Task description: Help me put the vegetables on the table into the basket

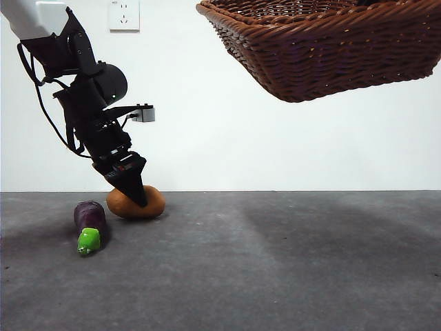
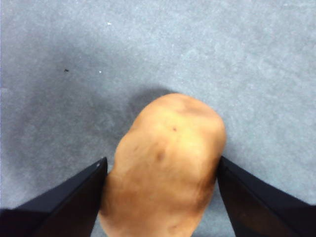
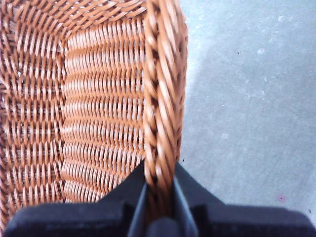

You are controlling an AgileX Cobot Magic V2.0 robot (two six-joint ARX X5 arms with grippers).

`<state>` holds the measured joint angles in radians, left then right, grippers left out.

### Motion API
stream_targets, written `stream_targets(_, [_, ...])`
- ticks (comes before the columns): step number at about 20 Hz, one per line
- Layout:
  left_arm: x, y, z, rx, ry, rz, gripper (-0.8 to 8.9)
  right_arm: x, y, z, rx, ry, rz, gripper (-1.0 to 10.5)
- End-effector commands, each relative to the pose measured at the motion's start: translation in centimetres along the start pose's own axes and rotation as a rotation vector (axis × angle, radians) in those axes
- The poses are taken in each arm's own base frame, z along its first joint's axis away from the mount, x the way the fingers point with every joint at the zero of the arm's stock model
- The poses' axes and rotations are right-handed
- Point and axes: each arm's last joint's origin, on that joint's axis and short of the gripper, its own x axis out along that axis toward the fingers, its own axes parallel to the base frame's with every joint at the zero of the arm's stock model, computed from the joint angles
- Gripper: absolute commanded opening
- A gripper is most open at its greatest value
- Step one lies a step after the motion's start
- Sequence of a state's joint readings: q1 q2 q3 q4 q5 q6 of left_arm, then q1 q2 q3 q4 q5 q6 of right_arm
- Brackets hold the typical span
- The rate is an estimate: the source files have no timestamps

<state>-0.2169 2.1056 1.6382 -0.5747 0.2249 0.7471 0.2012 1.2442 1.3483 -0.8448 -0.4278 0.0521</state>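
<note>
Brown potato pinched by left pincer, eggplant beside; right pincer clamps lifted basket rim.

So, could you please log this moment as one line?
left gripper: jaws around potato on table | right gripper: holds basket rim, raised | eggplant: on table

Arm: white upper shell, black links below, round black joint housing, loose black cables along its side, small grey box on a bracket. Left gripper and right gripper: matte black, wedge-shaped jaws.
</note>
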Motion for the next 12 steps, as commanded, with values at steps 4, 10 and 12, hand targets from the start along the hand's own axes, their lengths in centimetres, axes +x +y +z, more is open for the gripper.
stream_targets(4, [-0.3,0.7,-0.7,-0.127,0.008,0.007,-0.08,-0.3,0.2,0.3,-0.006,-0.020,0.007,-0.1])
stream_targets(10, [-9.7,2.3,-0.6,-0.271,-0.171,0.026,-0.06,2.1,-1.2,0.4,0.025,0.047,-0.072,-0.1])
stream_targets(12, [-13.4,1.5,-0.3,-0.282,-0.192,0.035,-0.05,3.6,-1.8,0.4,0.045,0.088,-0.074,-0.1])
